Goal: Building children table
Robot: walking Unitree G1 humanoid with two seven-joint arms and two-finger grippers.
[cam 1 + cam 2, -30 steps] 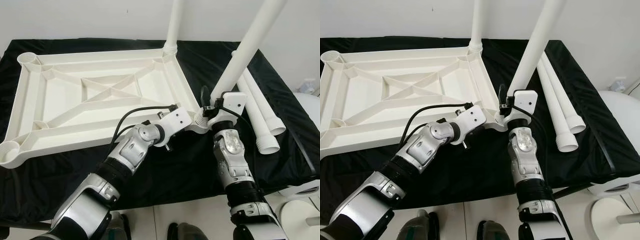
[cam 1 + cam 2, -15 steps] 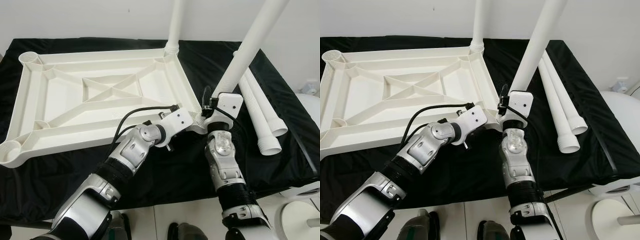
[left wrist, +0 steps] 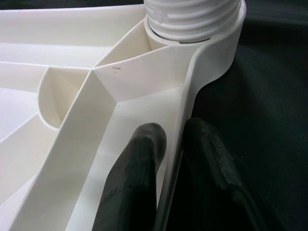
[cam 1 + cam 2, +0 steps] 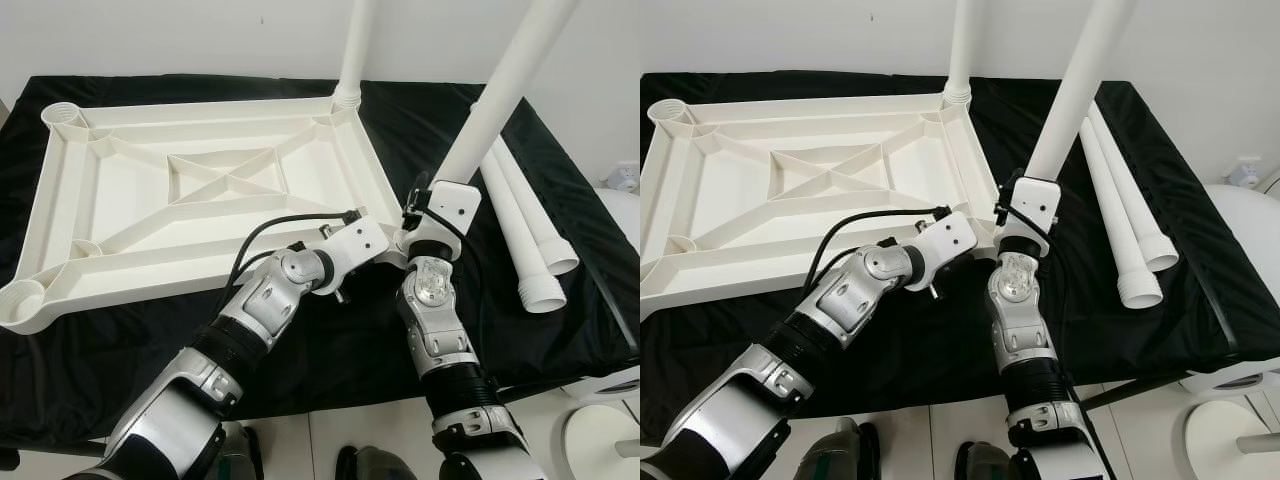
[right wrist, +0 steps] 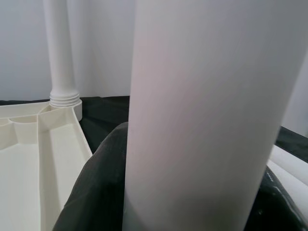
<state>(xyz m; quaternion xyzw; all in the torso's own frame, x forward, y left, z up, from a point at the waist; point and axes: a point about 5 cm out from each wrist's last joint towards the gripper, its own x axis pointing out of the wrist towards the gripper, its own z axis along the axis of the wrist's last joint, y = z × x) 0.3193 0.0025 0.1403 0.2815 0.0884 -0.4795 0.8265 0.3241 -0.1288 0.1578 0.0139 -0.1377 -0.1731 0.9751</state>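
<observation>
Closest to me, the left gripper (image 3: 168, 159) pinches the near rim of the upturned white tabletop (image 4: 130, 215) — 1 black finger (image 3: 137, 168) inside the wall, the other outside, closed tight on the thin edge just short of the corner socket. Right beside it, the right gripper (image 4: 425, 215) wraps the second leg (image 4: 495, 95) low down, its fingers closed around the tube where the threaded end meets that socket. The leg leans to the right rather than standing straight.

That lean is the worry, I'd say: turned in crooked, the threads could cross and jam, or the tabletop could twist on the black cloth (image 4: 330, 340) if the left grip slips off the rim.

Further back, 1 leg (image 4: 352, 50) already stands upright in the far right corner. 2 spare legs (image 4: 525, 235) lie on the cloth to the right, and the 2 left sockets sit empty.
</observation>
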